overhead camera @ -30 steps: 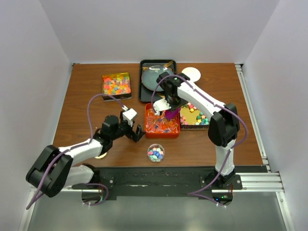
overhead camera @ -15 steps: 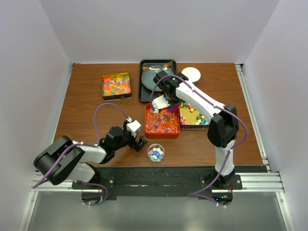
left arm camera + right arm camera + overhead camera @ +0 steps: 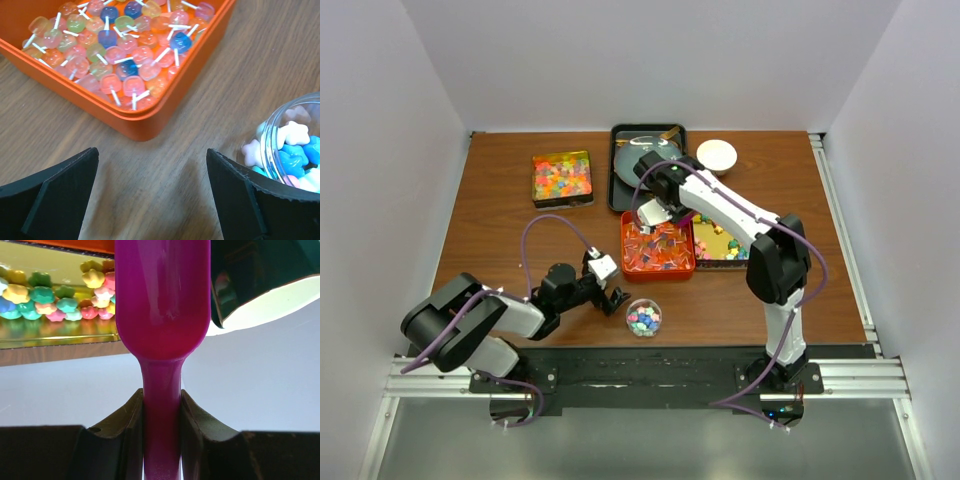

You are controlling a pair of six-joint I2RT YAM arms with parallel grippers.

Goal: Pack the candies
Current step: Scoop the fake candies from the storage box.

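Observation:
Small lollipops (image 3: 125,60) fill an orange tray (image 3: 658,270), whose near corner (image 3: 135,127) is close ahead in the left wrist view. Pastel star candies (image 3: 50,300) lie in a gold tray (image 3: 705,252). More of them fill a small clear jar (image 3: 643,317), at the right edge of the left wrist view (image 3: 295,145). Gummies fill a box (image 3: 563,177) at the back left. My left gripper (image 3: 608,298) is open and empty, low over the wood just left of the jar. My right gripper (image 3: 665,207) is shut on the handle of the purple scoop (image 3: 162,305), above the orange tray's far edge.
A dark tray (image 3: 620,190) with a dark round lid (image 3: 260,275) stands at the back centre. A white bowl (image 3: 716,154) sits to its right. White walls close in the table on three sides. The arm bases are at the near edge.
My left gripper drew back toward the near edge and now sits close to the jar. My right gripper moved with the scoop from over the orange tray toward its far edge.

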